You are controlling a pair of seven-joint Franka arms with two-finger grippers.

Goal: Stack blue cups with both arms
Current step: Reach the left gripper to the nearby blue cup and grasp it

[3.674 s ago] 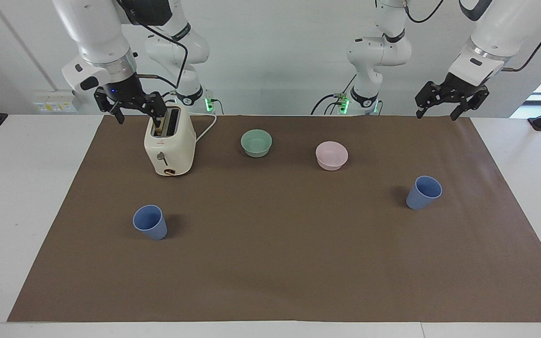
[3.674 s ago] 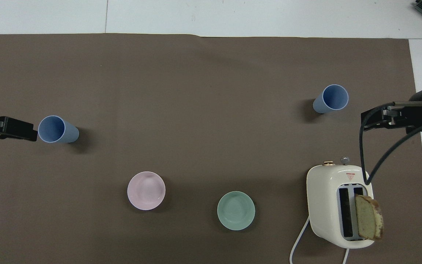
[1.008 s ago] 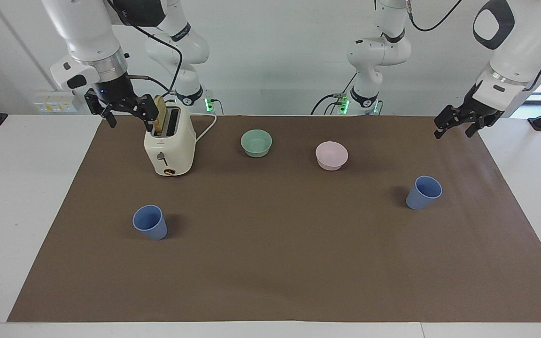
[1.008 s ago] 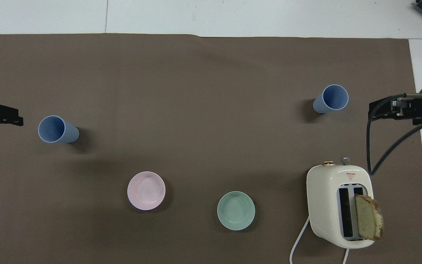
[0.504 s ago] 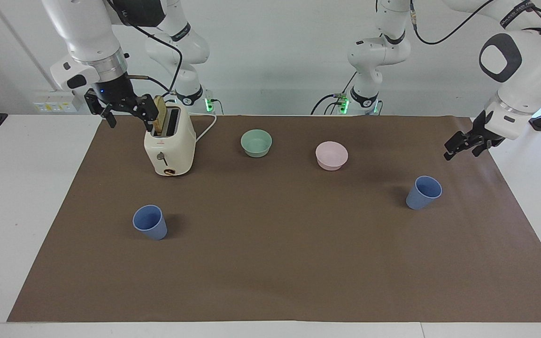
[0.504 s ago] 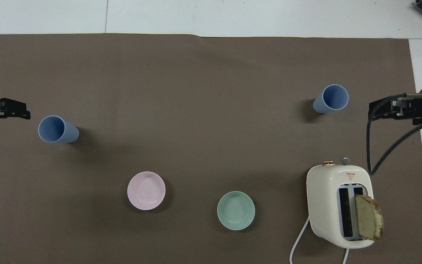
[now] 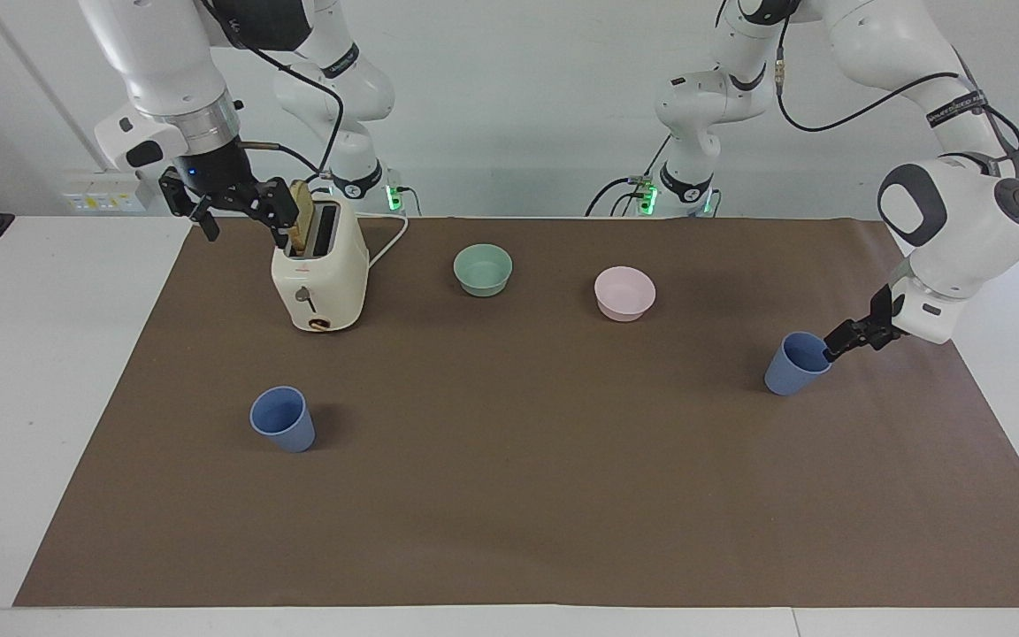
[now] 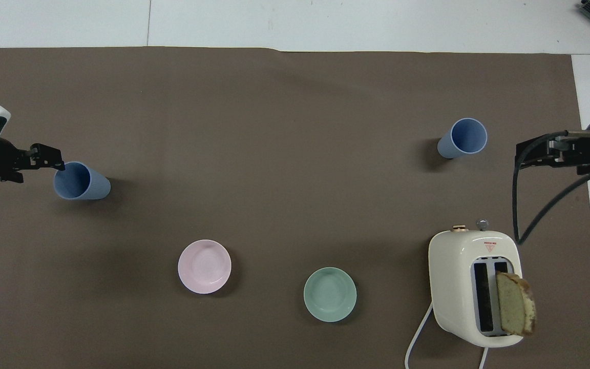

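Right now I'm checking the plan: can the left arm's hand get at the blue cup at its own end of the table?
Probably yes. The left hand is open at the rim of that blue cup, with only bare mat around it.

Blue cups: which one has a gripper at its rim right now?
The blue cup toward the left arm's end, with the left gripper at its rim. The other blue cup stands alone; the right gripper waits by the toaster.
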